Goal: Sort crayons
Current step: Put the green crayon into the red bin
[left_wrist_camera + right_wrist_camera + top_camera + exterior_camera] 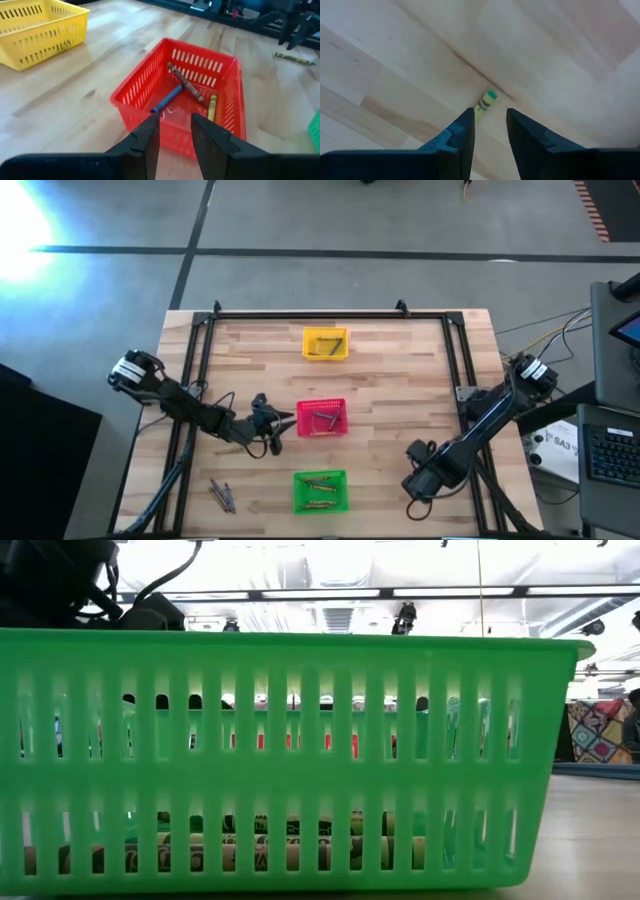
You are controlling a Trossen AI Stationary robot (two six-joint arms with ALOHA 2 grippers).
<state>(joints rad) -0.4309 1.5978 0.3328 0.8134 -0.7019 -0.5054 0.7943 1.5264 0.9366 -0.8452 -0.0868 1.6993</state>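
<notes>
Only partly legible text: "SA3" in dark print on a white label or box (pixel 562 444) just off the table's right edge, beside the right arm's base. Wrappers of crayons (pixel 250 840) behind the green basket (pixel 300 680) wall bear dark marks, too small to read. No other lettering, numbers or signs legible anywhere.

My two arms are dark, nearly black, built of slim jointed links. Each carries a white-and-black block at its base end, and thin black cables loop beside the left gripper (pixel 283 420). The fingers (pixel 145 145) on both wrists are matte black, flat-faced and tapering toward the tips.
</notes>
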